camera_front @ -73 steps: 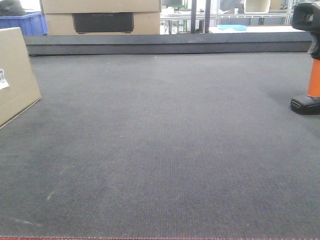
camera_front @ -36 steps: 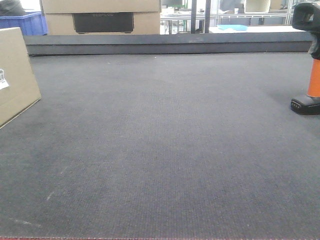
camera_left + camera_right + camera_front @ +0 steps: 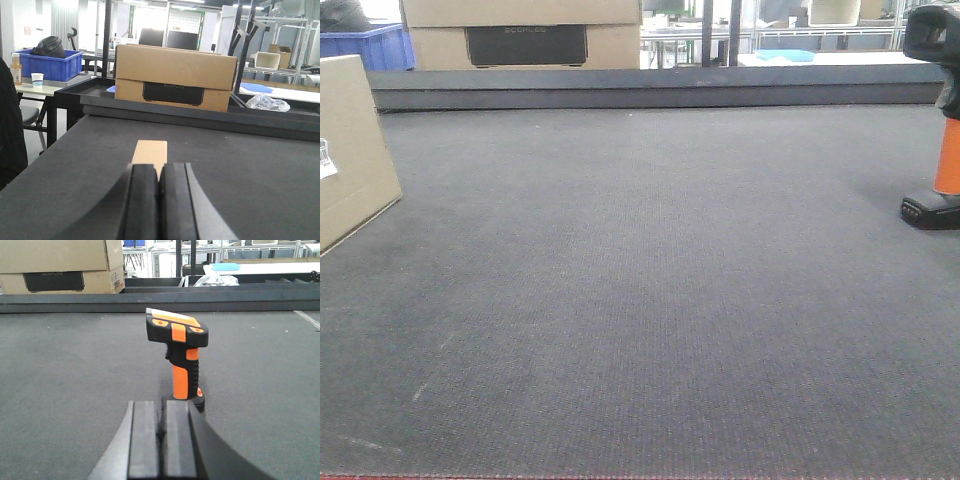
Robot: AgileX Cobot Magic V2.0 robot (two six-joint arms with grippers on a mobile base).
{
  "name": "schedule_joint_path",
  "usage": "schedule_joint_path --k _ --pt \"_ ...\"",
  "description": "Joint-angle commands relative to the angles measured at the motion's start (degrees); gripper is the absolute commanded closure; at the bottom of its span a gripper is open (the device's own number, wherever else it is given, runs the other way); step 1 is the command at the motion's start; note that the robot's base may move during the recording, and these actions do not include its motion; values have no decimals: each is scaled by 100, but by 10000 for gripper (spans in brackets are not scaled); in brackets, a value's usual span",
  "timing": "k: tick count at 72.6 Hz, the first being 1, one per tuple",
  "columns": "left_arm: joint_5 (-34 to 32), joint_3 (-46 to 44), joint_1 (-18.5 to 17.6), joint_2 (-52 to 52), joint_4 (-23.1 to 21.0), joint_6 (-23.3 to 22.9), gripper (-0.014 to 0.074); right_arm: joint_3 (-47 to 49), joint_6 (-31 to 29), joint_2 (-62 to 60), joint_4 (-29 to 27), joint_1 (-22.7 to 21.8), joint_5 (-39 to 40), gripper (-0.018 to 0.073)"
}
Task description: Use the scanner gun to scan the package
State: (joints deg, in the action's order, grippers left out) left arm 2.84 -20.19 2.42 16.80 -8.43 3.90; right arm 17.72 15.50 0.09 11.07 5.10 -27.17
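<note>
Nothing started yet. Right gripper (image 3: 162, 437) is sitting closed and empty, lining up on the scanner gun (image 3: 179, 357) standing upright just ahead. Left gripper (image 3: 159, 200) is closed too, facing the package (image 3: 149, 153) lying beyond it on the mat (image 3: 650, 300). Grasping and scanning are both remaining.

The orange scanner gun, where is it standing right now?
The scanner gun stands upright on its base at the far right edge of the dark mat in the front view, across from the package at the left edge, directly ahead of the right gripper.
</note>
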Motion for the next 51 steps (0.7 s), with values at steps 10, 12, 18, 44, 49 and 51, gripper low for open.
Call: schedule_joint_path --k 10,12,18,44,49,51 --pt "-86 11 24 -29 -42 -4 708 -71 -322 -9 126 0 170 727" --pt "-86 11 24 -29 -42 -4 708 -135 -504 -9 126 -1 251 727" --pt "-86 11 24 -29 -42 -4 708 -422 -807 -9 -142 -112 622 727" --pt "-86 11 24 -29 -42 -4 708 -1772 -1989 -9 -1551 -1606 2560 728" --pt "-86 11 24 -29 -42 -4 708 -1772 -1935 -9 -1622 -1620 2857 728" --pt "-86 11 24 -29 -42 -4 708 -1772 -1930 -9 -1622 -1610 2717 728"
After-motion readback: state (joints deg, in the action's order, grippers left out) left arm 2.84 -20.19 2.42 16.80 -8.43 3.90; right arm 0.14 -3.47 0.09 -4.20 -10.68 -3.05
